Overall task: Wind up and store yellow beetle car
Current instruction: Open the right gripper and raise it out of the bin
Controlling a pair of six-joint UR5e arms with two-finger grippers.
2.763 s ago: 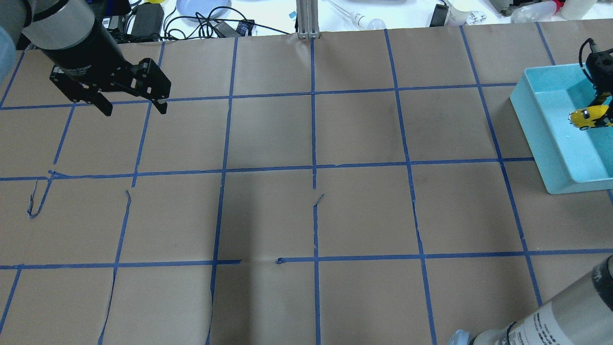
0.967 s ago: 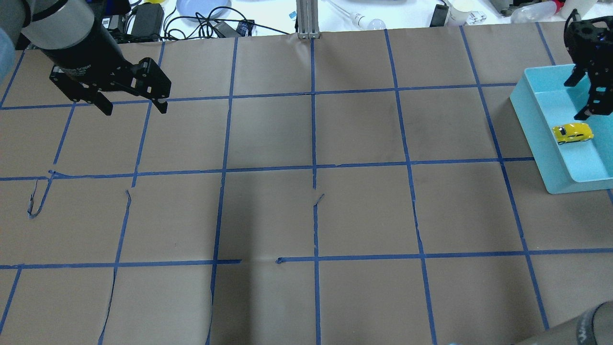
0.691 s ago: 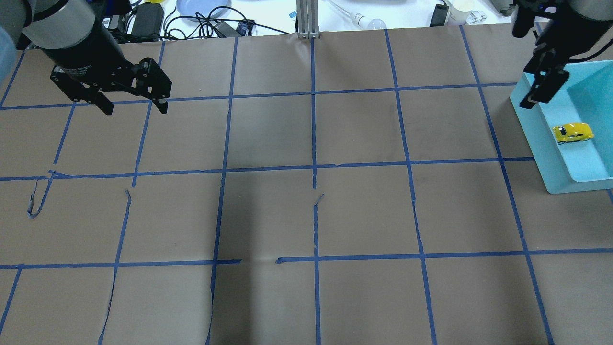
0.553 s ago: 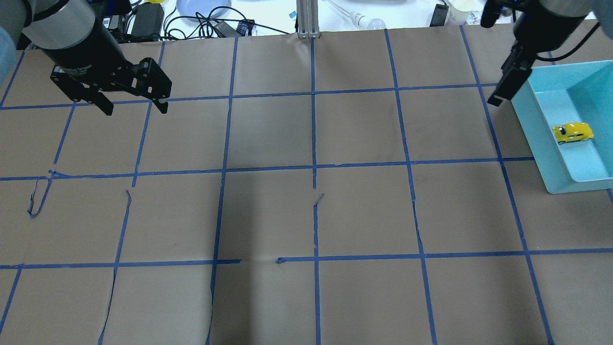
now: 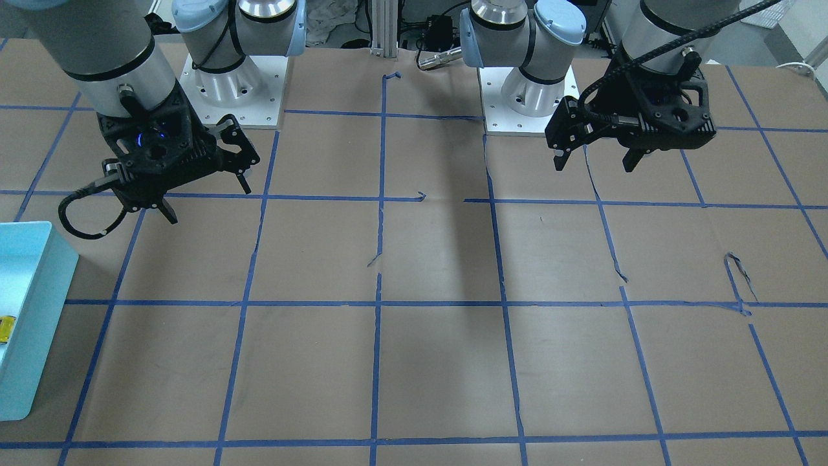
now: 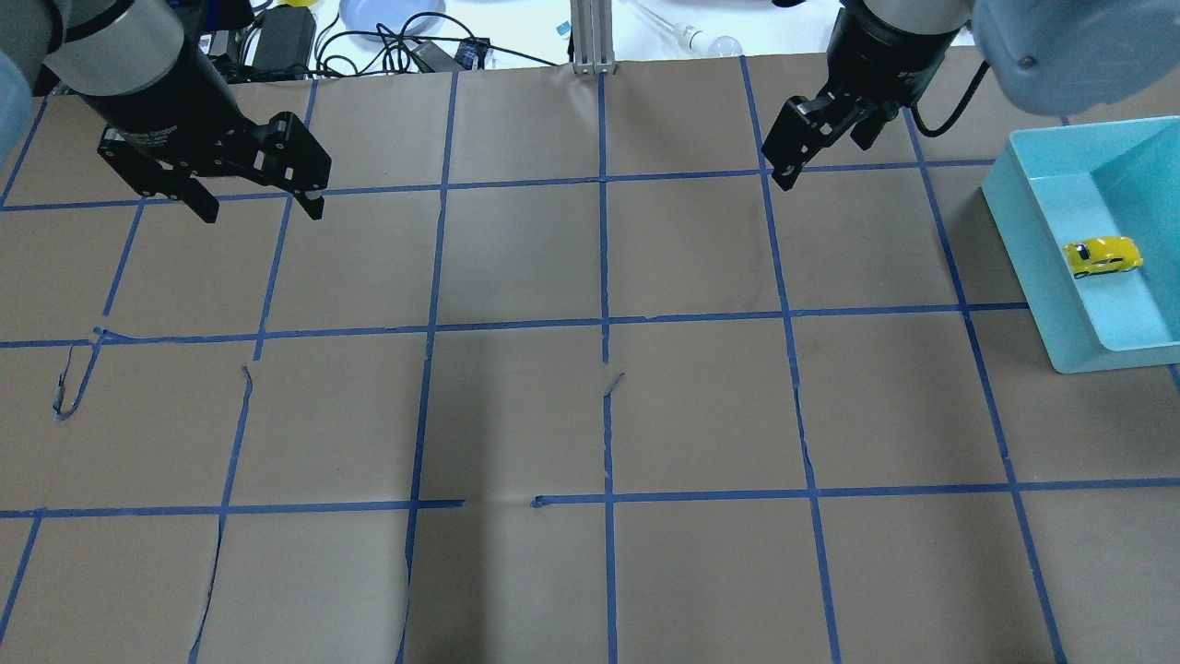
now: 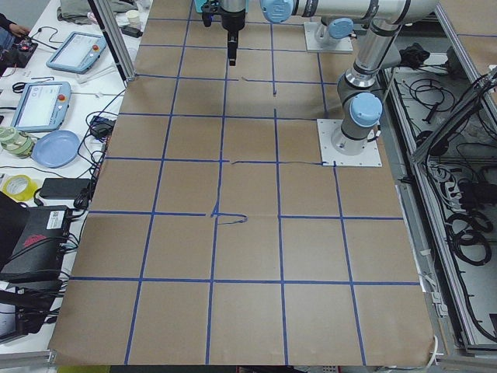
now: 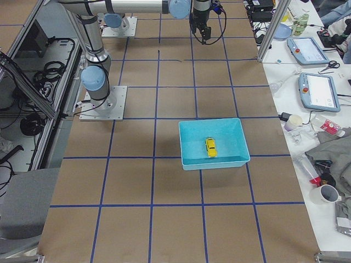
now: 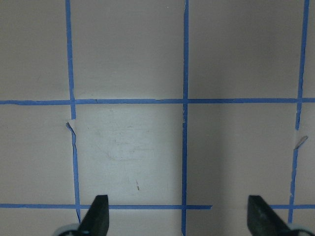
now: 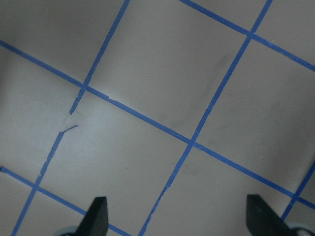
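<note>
The yellow beetle car (image 6: 1103, 256) lies on its wheels inside the light blue bin (image 6: 1023, 242) at the table's right edge. It also shows in the exterior right view (image 8: 210, 147), and as a sliver at the left edge of the front-facing view (image 5: 5, 327). My right gripper (image 6: 820, 157) is open and empty, hanging above the paper well to the left of the bin (image 5: 32, 310). It shows open in the front-facing view (image 5: 208, 202) and the right wrist view (image 10: 177, 221). My left gripper (image 6: 260, 214) is open and empty over the far left of the table (image 5: 594, 166).
Brown paper with a blue tape grid covers the table, with small tears (image 6: 613, 383). Cables, a blue plate (image 6: 392, 14), a bulb (image 6: 724, 43) and an aluminium post (image 6: 590, 37) lie beyond the back edge. The two arm bases (image 5: 233, 90) stand at the robot's side.
The right gripper let go of the car, which now lies in the bin. It then rose and swung left out of the bin. The left arm has not moved.
</note>
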